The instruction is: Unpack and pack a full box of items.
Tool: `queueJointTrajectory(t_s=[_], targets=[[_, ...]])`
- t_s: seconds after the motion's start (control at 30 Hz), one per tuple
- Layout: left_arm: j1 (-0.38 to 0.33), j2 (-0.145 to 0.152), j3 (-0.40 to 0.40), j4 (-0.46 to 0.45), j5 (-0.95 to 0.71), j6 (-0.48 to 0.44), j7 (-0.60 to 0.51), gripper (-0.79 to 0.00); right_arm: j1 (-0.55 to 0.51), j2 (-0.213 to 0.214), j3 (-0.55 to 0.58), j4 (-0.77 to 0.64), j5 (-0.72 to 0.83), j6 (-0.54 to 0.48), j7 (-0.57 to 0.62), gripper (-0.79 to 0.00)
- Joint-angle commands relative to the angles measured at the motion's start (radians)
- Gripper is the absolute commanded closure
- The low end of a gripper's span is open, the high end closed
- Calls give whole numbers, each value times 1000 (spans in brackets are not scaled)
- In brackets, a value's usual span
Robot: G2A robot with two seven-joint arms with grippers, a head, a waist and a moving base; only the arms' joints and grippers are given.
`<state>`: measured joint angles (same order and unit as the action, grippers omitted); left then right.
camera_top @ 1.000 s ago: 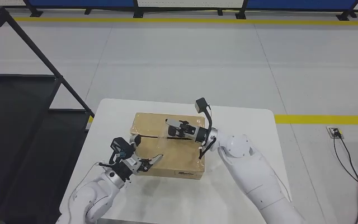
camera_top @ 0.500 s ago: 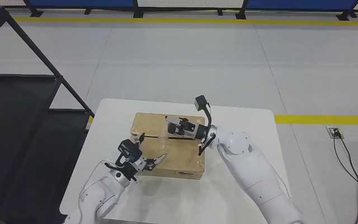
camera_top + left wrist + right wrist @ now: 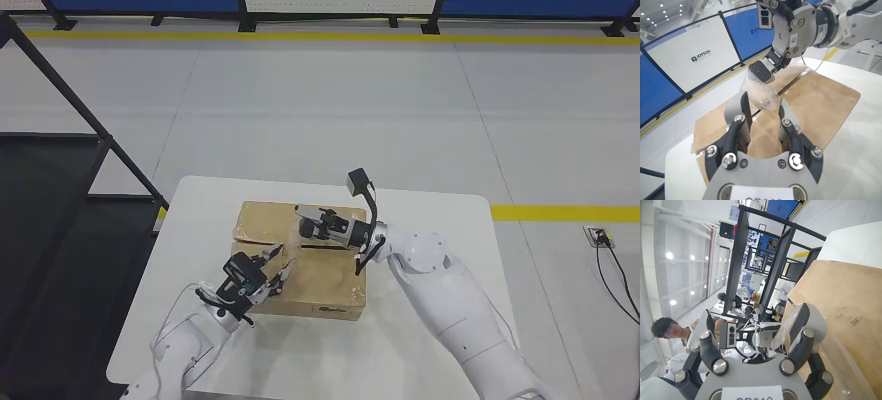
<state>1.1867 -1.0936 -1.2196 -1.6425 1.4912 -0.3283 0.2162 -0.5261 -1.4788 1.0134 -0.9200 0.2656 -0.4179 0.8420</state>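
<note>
Cardboard box (image 3: 335, 290): flaps closed, flat on the middle of the white worktop (image 3: 440, 225).
Left arm: comes in low from the near edge. The left gripper (image 3: 762, 100) is over the box's near half with its fingers parted, tips either side of the lower end of a crumpled clear tape strip (image 3: 755, 89); contact cannot be told.
Right arm: reaches across the far half. The right gripper (image 3: 755, 311) is spread wide, one pad against the strip.
Writing: handwritten marks (image 3: 848, 316) on the box top.

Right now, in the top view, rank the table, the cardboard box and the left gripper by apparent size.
1. Table
2. Cardboard box
3. Left gripper, clearly smallest even though it is raised nearer the camera.
</note>
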Motion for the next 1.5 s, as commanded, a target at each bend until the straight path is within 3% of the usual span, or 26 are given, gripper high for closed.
queueJointTrajectory(t_s=[0.0,0.1,0.27,0.63,1.03,1.47], targets=[[-1,-1,2,0,5,4,2,-148,3,-1,-1,3,2,1,4,-785],[-3,-4,4,0,11,13,2,-139,6,-2,-2,9,4,1,11,-785],[-4,-8,5,-1,6,27,4,0,12,-2,-3,16,2,1,23,-785],[10,-16,-23,-41,-120,24,-45,0,-4,15,18,-31,-48,14,63,-785],[40,-11,-115,-161,-397,-70,-281,0,-122,70,133,-199,-120,26,97,-785],[45,-5,-201,-257,-752,-44,-574,0,-266,120,247,-369,-118,-3,140,-785]])
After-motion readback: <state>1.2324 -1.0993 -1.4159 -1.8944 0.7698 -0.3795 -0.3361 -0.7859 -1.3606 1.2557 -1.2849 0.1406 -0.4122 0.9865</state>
